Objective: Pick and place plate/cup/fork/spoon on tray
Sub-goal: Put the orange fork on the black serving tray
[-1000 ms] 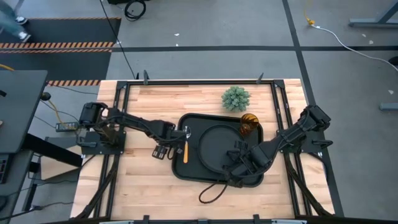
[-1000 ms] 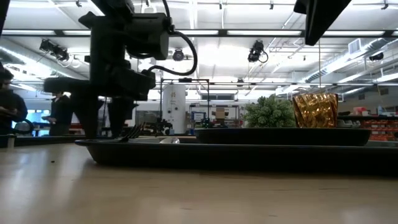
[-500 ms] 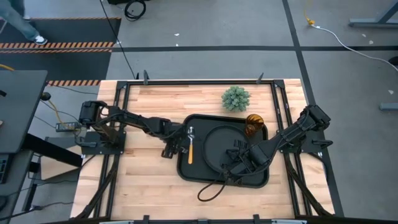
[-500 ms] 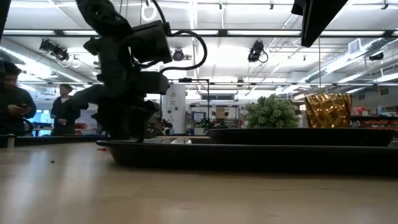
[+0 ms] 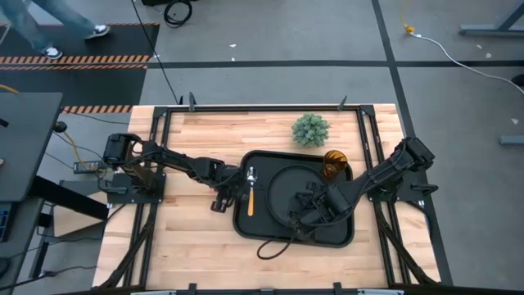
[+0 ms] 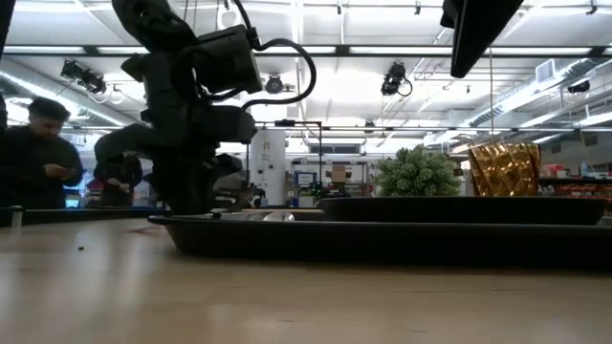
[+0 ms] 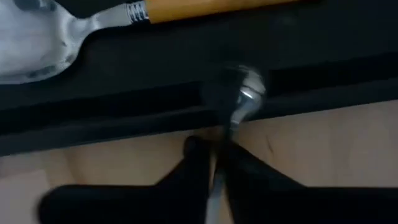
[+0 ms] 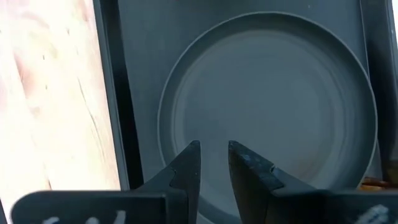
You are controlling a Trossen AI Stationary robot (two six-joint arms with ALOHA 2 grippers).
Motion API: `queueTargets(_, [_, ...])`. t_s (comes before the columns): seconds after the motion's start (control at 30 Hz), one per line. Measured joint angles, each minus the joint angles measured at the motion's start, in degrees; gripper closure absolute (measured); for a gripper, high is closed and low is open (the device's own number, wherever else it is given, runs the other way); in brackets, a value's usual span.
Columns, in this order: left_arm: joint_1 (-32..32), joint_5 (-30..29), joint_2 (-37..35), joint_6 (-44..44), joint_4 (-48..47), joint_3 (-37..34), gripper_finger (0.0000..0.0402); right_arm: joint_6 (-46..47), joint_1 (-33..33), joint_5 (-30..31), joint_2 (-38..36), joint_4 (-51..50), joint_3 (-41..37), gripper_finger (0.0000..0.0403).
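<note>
The left gripper [image 5: 223, 197] is hanging just outside the left rim of the tray [image 5: 243, 225], its fingers [image 7: 198, 163] pinching the fork [image 7: 239, 102], whose head is reaching over the rim. Just inside that rim, the spoon [image 5: 250, 194] is lying with its orange handle running along the tray's left edge. Next, the plate [image 5: 282, 182] is sitting in the tray's middle, and the right gripper [image 8: 213, 163] is hovering over it with fingers slightly parted, holding nothing. The cup [image 5: 332, 163] is standing at the tray's far right corner, beside a green plant ball [image 5: 310, 129].

No legible text or labels.
</note>
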Motion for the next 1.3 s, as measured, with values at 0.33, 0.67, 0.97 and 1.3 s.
queueTargets(0.33, [-0.42, -2.47, -8.0, -15.04, -0.89, 2.05, 0.0383, -8.18, -2.19, 0.21, -0.03, 6.2, 1.36, 0.0315])
queueTargets(0.67, [-1.61, -7.83, -15.96, -39.92, 8.75, 2.53, 0.0377, -16.06, -1.98, -0.01, -0.59, 8.89, 1.4, 0.0315])
queueTargets(0.97, [-5.36, -10.12, -13.02, -47.3, 25.4, 2.52, 0.0384, -19.71, 2.66, -0.05, -6.73, 15.11, 0.72, 0.0315])
queueTargets(1.3, [-6.8, -17.91, -9.4, -60.97, 34.35, 2.53, 0.038, -11.74, 6.47, 9.88, -16.73, 16.58, -10.88, 0.0315])
